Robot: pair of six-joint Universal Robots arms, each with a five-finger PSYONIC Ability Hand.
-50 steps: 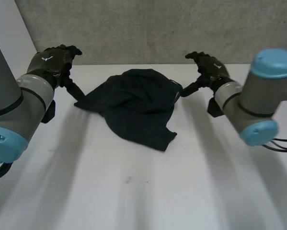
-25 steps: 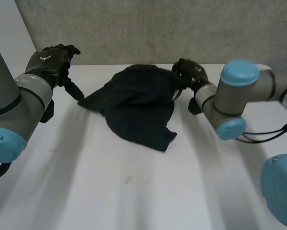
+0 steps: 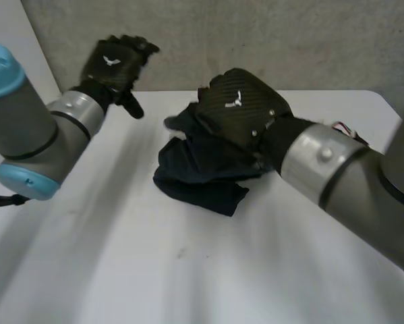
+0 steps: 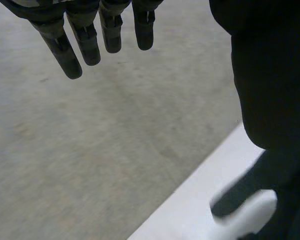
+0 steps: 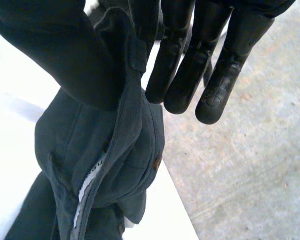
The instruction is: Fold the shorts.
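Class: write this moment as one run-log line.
left hand: open, off shorts | right hand: pinching shorts edge | shorts: bunched on table

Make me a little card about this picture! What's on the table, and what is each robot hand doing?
on the table: dark shorts, bunched up on the white table
left robot hand: raised, apart from the shorts, fingers straight, holding nothing
right robot hand: over the shorts, pinching their waistband edge between thumb and fingers
folded yet: not neatly, the shorts lie in a crumpled heap
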